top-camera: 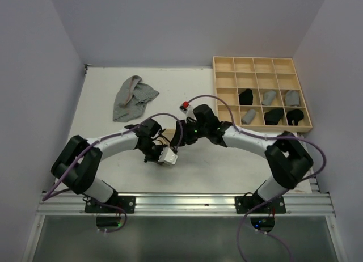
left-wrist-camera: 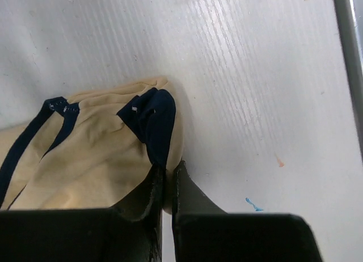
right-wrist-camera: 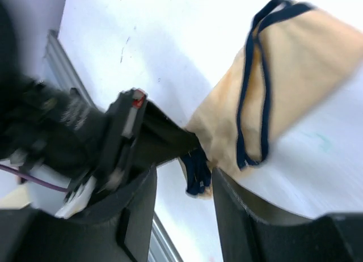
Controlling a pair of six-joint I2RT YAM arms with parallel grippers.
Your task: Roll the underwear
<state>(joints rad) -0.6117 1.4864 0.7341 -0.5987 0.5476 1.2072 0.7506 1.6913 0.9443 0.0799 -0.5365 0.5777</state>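
Observation:
The tan-beige underwear with dark blue trim lies on the white table, and only a sliver of it shows between the two wrists in the top view. My left gripper is shut on one trimmed corner, the cloth pinched between its fingers. In the right wrist view the same garment stretches up and to the right from that pinch. My right gripper is open, its fingers standing either side of the dark corner without clamping it. A grey underwear heap lies at the back left.
The pale wooden grid tray stands at the back right, with several rolled black and grey pieces in its lower cells. The metal rail runs along the near table edge. Both arms converge at mid-table.

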